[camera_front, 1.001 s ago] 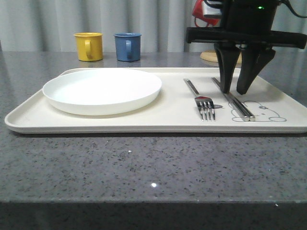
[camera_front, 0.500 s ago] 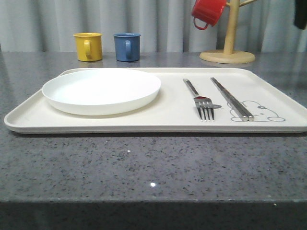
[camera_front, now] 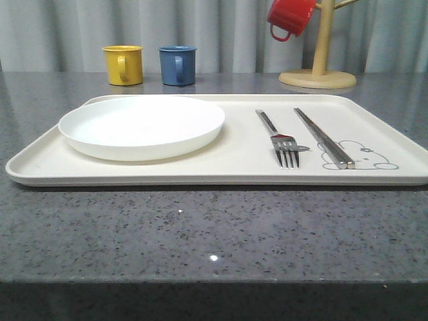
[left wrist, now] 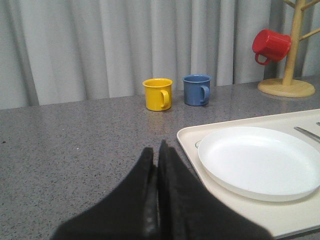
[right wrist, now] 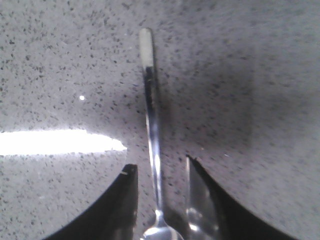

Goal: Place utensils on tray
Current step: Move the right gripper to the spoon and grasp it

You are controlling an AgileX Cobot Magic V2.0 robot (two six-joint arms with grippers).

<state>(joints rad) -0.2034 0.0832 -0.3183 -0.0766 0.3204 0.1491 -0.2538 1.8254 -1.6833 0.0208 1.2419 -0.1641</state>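
Tray sat on the grey speckled table, long side toward the camera, taking most of the table's width. White plate was on the tray's left half. Fork lay right of the plate, tines toward the near edge, handle running away. Chopsticks lay just right of the fork, roughly parallel to it, side by side; their near tips rested at the rabbit drawing in the tray's near right corner. Fork and chopsticks were close but apart.

Beyond the tray, far left: yellow mug and blue mug, standing side by side, apart. Far right: wooden mug tree with the red mug hung on a peg. Grey curtain behind.

Left gripper, in its wrist view: fingers pressed together, nothing between them, over bare table just off the tray's left edge. Plate and tray corner visible beside it, mugs beyond.

Right gripper, in its wrist view: fingers parted by a moderate gap, over bare table. Spoon lay on the table, handle running away between the fingers, bowl end at the frame edge between the fingertips. Fingers stood either side of the handle with table visible between; not clamped on it. So the spoon was off the tray.
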